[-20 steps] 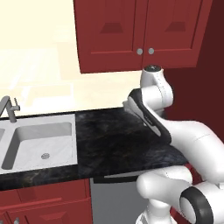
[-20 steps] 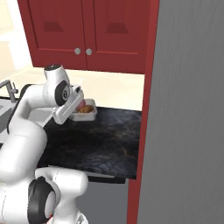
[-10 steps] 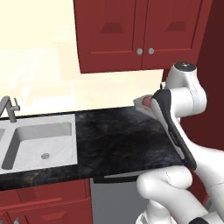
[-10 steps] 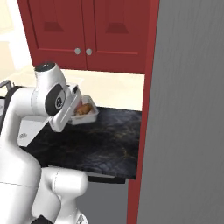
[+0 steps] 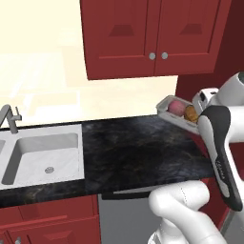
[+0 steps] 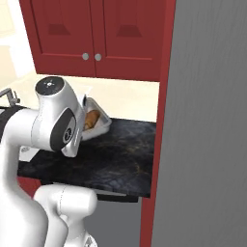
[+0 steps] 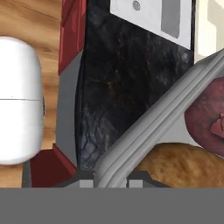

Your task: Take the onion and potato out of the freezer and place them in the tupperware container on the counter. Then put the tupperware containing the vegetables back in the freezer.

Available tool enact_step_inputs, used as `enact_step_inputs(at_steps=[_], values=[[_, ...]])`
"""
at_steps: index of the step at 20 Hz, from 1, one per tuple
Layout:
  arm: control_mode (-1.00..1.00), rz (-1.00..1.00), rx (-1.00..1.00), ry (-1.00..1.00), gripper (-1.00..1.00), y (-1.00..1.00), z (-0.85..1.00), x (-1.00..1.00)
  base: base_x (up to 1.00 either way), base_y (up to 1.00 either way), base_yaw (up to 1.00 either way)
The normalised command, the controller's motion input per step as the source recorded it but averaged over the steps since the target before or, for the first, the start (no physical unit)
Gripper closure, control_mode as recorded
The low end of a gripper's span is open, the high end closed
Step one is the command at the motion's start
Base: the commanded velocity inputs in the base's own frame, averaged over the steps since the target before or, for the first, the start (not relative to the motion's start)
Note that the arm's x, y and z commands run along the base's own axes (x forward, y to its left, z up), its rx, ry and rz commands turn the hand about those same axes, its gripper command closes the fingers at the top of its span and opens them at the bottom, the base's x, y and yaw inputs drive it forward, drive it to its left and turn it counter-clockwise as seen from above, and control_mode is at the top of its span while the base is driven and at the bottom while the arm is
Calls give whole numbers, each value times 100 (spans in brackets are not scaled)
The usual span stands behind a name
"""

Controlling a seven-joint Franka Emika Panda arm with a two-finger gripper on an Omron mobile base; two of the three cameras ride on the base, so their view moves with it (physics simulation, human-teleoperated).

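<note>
Dark red wall cabinets (image 5: 152, 35) hang above a cream wall (image 5: 43, 71); a steel sink (image 5: 40, 155) with faucet (image 5: 9, 119) sits left; wooden floor (image 7: 30, 19) below.

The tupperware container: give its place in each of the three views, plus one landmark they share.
Left base view: the tupperware container is at right of centre, lifted above the counter, onion and potato inside.
Right base view: left of centre, beside the arm's upper joint, its rim showing.
Hand view: lower right, its rim running diagonally up from the hand.
Shared landmark: the black counter.
</note>
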Motion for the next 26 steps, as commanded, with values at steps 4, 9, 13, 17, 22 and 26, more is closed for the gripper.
enact_step_inputs(at_steps=[4,9,13,17,22,26], values=[[-100,16,0,-12,100,0,14,-36,0,0,0],[-100,5,0,-4,100,0,24,-16,0,0,0],[-100,-1,0,9,100,11,3,7,0,0,0],[-100,-5,0,2,100,16,0,4,0,0,0],[100,-2,0,0,100,1,0,0,-3,0,0],[100,0,0,0,100,0,0,0,-78,-5,-6]])
